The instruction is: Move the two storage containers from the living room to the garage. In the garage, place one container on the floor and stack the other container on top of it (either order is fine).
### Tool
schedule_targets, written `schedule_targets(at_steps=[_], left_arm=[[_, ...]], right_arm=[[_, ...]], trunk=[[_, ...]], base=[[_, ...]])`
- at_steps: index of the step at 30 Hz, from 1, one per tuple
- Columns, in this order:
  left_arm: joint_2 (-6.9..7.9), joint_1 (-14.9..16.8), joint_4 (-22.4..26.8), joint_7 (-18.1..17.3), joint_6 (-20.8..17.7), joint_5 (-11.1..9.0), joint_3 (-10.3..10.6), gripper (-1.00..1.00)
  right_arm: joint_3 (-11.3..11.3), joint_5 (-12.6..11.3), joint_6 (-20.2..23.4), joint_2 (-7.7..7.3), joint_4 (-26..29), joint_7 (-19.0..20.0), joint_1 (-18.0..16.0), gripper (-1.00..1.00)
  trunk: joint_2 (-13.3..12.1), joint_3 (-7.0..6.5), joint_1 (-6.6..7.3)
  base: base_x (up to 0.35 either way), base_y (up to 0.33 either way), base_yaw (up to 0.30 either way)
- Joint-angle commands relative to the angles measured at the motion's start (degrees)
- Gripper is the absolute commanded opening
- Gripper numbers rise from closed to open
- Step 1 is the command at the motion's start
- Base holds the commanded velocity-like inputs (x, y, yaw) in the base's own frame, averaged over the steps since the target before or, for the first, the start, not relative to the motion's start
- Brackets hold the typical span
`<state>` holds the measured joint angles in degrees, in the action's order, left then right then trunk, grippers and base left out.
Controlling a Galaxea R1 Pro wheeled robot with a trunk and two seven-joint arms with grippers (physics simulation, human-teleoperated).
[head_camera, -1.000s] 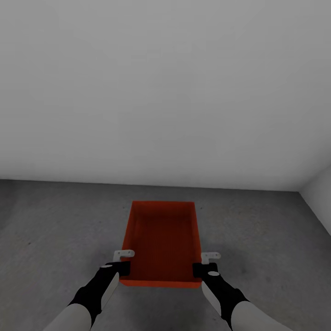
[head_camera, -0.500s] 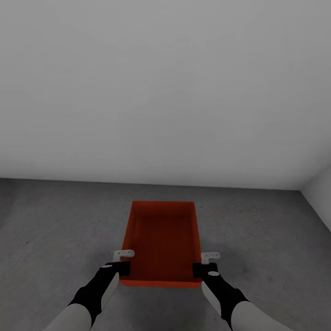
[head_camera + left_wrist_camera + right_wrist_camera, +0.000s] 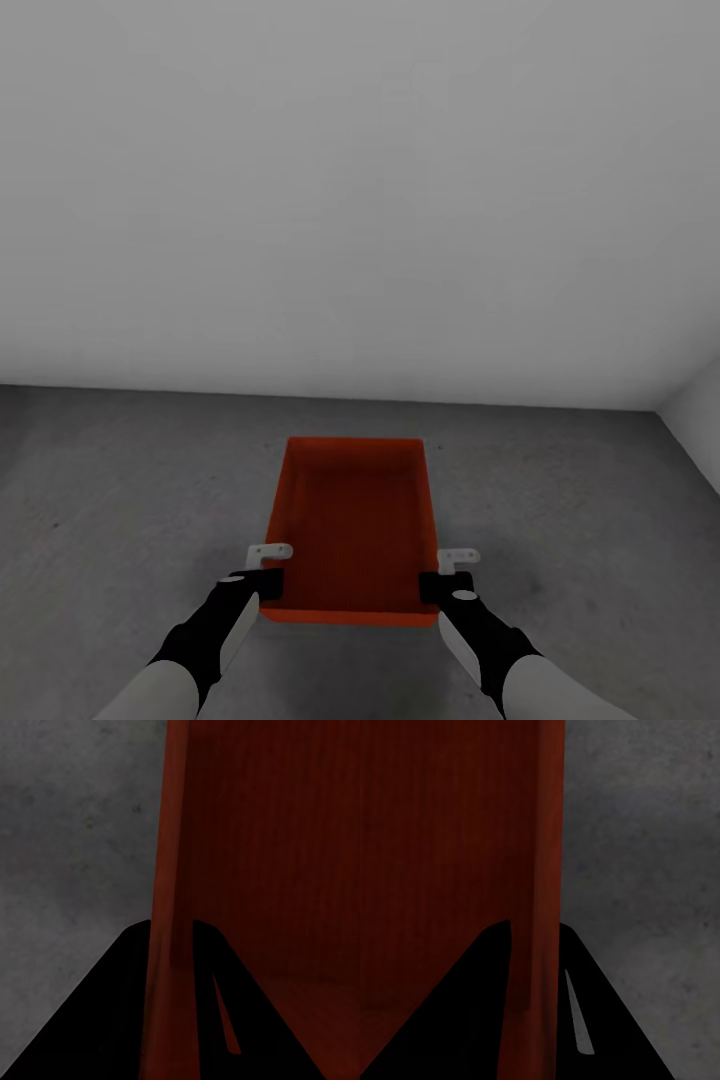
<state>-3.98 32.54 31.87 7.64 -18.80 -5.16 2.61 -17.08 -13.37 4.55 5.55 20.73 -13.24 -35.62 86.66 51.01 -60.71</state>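
One orange-red storage container is held in front of me over the dark grey concrete floor of the garage. My left gripper is shut on its left wall near the near corner. In the left wrist view the wall runs between that gripper's black fingers. My right gripper is shut on the right wall, and in the right wrist view that wall sits pinched in the gripper. The container is empty. I cannot tell whether its bottom touches the floor.
A plain grey-white wall rises just beyond the container. A second wall meets it in a corner at the far right. Bare mottled concrete lies on both sides of the container.
The view has drifted very slightly. Both grippers and the container keep the same pose.
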Motion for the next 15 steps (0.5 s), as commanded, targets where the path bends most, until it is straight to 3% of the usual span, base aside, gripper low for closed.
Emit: schedule_targets(at_steps=[1, 15], left_arm=[[0.2, 0.0, 0.0, 1.0, -0.4, 0.4, -2.3, -1.0], [0.2, 0.0, 0.0, 1.1, -0.4, 0.4, -2.3, -1.0]], right_arm=[[2.5, 0.7, -1.5, -0.12, 0.3, -5.3, -0.1, -1.0], [2.5, 0.7, -1.8, -0.11, 0.3, -5.3, -0.1, -1.0]], trunk=[[0.4, 0.22, -0.22], [6.1, 2.73, -3.3]], base=[[0.0, 0.0, 0.0], [0.0, 0.0, 0.0]])
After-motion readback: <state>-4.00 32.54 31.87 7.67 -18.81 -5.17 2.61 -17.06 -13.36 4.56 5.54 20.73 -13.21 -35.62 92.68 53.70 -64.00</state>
